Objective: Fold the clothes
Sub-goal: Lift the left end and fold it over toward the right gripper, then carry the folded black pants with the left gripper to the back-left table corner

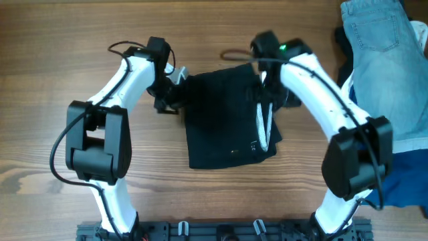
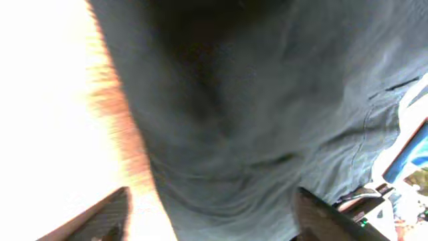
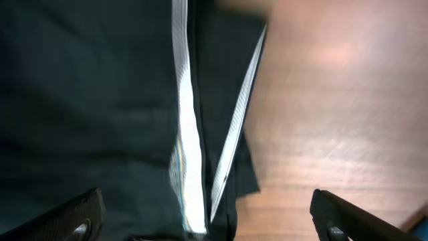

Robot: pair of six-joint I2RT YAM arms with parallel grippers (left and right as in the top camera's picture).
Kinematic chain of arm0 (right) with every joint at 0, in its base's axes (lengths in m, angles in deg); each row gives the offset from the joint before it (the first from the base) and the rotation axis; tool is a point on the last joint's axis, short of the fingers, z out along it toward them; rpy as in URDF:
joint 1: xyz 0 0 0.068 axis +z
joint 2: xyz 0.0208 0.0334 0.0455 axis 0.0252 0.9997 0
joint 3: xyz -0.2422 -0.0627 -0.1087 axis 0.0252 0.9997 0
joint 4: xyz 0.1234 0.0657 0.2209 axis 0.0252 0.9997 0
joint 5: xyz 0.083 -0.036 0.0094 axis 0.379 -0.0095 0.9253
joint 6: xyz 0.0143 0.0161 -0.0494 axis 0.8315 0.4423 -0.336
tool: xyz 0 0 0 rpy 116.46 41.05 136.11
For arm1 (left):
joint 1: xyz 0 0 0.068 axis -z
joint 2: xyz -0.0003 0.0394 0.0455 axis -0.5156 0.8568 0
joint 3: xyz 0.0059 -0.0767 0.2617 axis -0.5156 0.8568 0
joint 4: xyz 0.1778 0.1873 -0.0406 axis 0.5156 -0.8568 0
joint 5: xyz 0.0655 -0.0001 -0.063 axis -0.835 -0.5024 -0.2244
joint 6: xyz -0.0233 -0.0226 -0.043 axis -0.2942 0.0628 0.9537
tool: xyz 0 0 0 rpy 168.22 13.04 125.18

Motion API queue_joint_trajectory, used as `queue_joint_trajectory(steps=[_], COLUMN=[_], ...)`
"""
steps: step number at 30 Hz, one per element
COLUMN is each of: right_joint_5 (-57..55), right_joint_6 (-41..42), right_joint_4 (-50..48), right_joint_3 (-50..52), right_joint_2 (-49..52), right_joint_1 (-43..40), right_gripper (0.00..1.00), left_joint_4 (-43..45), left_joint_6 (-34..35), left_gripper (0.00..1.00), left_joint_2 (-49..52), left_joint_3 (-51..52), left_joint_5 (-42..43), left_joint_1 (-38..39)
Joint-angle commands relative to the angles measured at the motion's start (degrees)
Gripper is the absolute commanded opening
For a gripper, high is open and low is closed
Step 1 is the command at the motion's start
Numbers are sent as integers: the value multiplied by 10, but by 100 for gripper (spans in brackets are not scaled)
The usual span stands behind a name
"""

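The black garment (image 1: pixel 224 120) lies folded in a rough rectangle at the table's middle, with white waistband strips (image 1: pixel 264 127) along its right edge. My left gripper (image 1: pixel 175 92) is at the garment's upper left edge, open, with black cloth (image 2: pixel 267 120) between and beyond its fingertips (image 2: pixel 214 214). My right gripper (image 1: pixel 267 90) is over the garment's upper right edge, open; its wrist view shows the black cloth (image 3: pixel 87 107) and the white strips (image 3: pixel 190 147) between its fingertips (image 3: pixel 207 214). Neither gripper is closed on cloth.
Light-blue denim (image 1: pixel 384 60) lies at the far right, with white cloth (image 1: pixel 414 140) and royal blue cloth (image 1: pixel 404 177) below it. A dark cable loop (image 1: pixel 234 57) is part of my right arm. Bare wood table (image 1: pixel 40 80) lies to the left.
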Motion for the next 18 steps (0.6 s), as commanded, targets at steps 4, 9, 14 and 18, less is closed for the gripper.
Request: queue_joint_trajectory(steps=[4, 9, 14, 18], right_joint_5=[-16, -10, -10, -10], right_joint_6=[-3, -4, -5, -19], right_joint_4=[-6, -33, -46, -45], right_joint_3=[-30, -30, -30, -30], right_joint_2=[-34, -34, -34, -34], right_joint_1=[-22, -22, -35, -37], right_gripper=[100, 100, 100, 100], left_joint_4=[10, 79, 107, 172], left_joint_6=[-4, 28, 30, 78], left_gripper=[100, 100, 69, 4], left_joint_2=[-2, -2, -1, -1], left_joint_3=[41, 74, 79, 79], left_joint_5=[-31, -24, -6, -6], left_joint_1=[-4, 16, 53, 42])
